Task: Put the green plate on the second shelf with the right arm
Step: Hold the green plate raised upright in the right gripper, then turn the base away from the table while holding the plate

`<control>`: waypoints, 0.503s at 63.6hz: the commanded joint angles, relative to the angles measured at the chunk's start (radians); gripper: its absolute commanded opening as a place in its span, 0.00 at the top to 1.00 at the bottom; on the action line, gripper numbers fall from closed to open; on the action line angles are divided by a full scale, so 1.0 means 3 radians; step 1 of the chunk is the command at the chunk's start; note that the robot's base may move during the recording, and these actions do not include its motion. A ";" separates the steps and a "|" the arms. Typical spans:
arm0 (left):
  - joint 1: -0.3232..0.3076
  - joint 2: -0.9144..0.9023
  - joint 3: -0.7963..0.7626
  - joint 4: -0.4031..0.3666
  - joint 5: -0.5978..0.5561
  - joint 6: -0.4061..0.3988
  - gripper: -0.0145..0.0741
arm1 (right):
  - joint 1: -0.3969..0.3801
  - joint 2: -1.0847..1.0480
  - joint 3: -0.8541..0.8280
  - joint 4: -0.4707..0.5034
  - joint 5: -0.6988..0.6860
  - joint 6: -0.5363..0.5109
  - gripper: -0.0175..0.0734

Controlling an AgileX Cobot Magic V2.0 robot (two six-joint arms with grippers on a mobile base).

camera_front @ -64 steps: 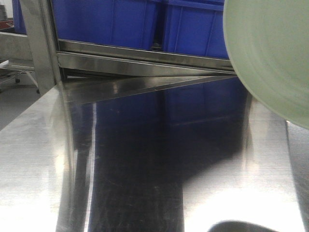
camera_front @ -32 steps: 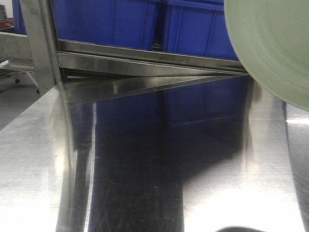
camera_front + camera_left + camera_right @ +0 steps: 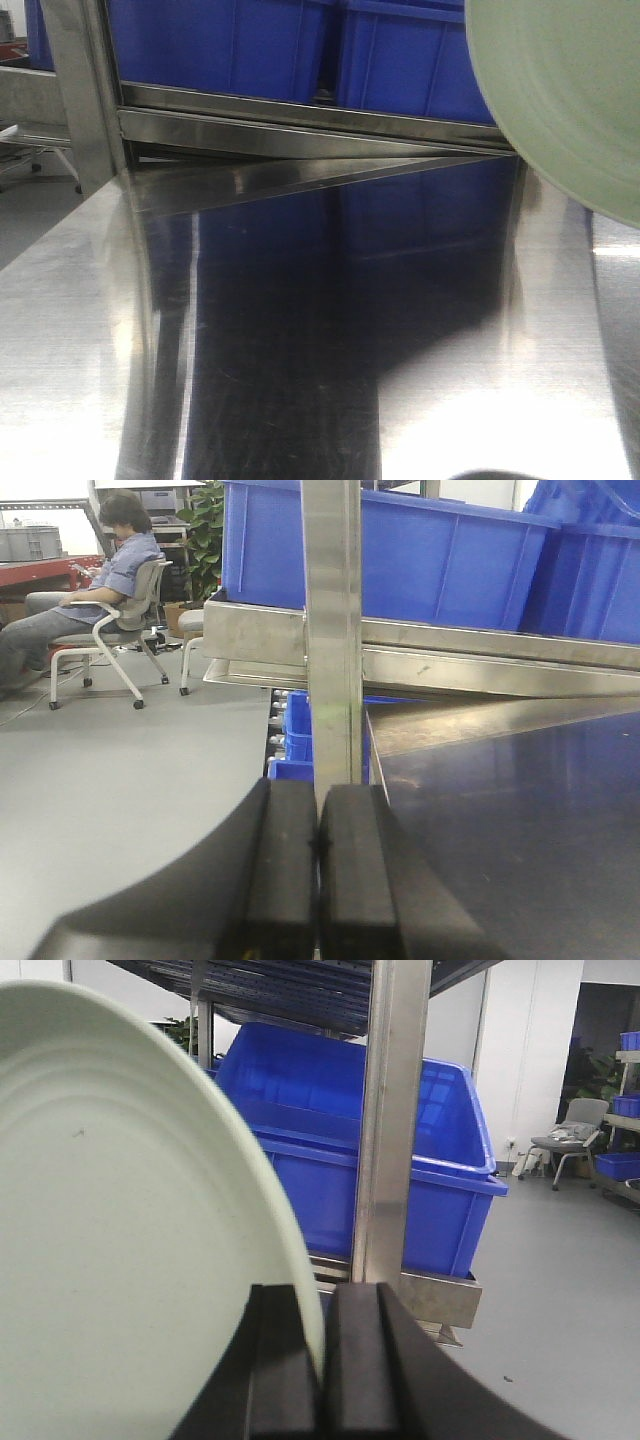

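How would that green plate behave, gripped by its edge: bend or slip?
The green plate seems stiff: pinched only at its rim by the right jaws, it shows no sag. Its matte surface likely limits slipping. Held by one edge, it might pivot if jolted.

Shiny steel shelf, 2 blue bins behind

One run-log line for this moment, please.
right tool: shut on green plate | plate: raised, tilted, not shelved | left tool: shut, empty
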 commanded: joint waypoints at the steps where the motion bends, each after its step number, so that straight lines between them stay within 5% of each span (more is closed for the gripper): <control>1: -0.0011 -0.0054 0.0132 0.0000 -0.0266 -0.0005 0.69 | -0.0014 0.0027 -0.0107 0.0040 -0.0400 -0.0006 0.74; 32: -0.0011 -0.0054 0.0132 0.0000 -0.0266 -0.0005 0.69 | -0.0014 0.0027 -0.0107 0.0040 -0.0400 -0.0006 0.74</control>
